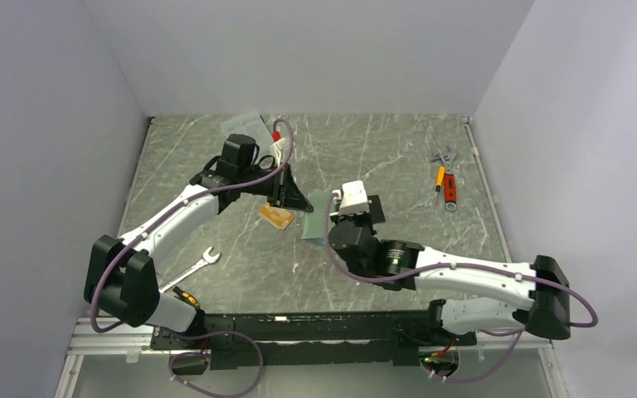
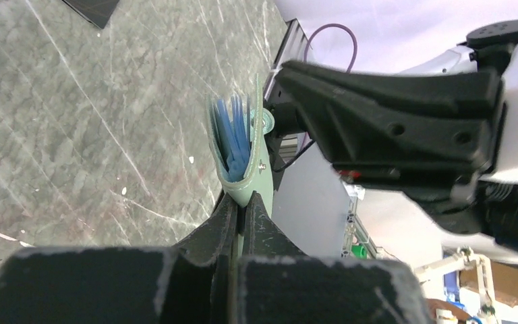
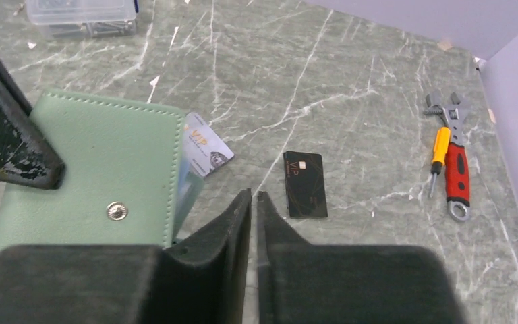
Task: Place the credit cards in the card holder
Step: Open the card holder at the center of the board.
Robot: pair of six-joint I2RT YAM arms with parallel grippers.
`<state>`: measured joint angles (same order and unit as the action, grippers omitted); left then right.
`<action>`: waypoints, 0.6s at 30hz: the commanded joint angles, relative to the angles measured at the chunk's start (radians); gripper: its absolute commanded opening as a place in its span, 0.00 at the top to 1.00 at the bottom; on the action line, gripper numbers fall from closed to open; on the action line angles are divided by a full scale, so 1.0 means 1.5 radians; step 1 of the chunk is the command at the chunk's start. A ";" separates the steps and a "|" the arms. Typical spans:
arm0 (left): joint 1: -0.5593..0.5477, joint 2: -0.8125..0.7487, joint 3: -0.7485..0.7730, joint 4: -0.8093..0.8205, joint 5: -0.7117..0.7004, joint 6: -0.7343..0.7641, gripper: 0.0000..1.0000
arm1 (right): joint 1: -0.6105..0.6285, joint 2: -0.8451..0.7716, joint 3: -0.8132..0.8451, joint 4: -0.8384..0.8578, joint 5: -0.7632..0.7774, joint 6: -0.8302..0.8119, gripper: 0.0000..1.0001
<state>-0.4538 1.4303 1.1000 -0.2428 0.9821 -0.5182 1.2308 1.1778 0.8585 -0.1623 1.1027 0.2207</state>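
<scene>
The card holder, a grey-green wallet with a snap, is held up off the table by my left gripper, which is shut on its left edge. Its light blue pockets gape open. A silvery-white credit card lies on the table behind the wallet, not in it. The orange-gold credit card lies flat on the table under the left gripper. My right gripper is shut with nothing in it, just right of the wallet.
A flat black card-like piece lies on the marble beyond the right gripper. A red-handled adjustable wrench with a yellow screwdriver lies far right. A clear plastic box stands at the back. An open-end wrench lies near the left arm.
</scene>
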 commanded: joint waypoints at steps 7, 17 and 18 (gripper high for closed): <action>-0.002 -0.008 -0.028 0.088 0.153 0.004 1.00 | -0.052 -0.241 -0.018 -0.145 -0.072 0.236 0.52; -0.062 -0.012 -0.067 0.077 0.102 0.086 1.00 | -0.224 -0.318 -0.099 -0.114 -0.448 0.314 0.31; -0.065 -0.004 -0.076 0.083 0.094 0.085 0.99 | -0.229 -0.314 -0.107 -0.109 -0.465 0.317 0.30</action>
<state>-0.5266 1.4303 1.0119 -0.1219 1.1614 -0.4755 0.9260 0.6949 0.7414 -0.3550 0.6495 0.6334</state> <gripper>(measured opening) 0.025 0.683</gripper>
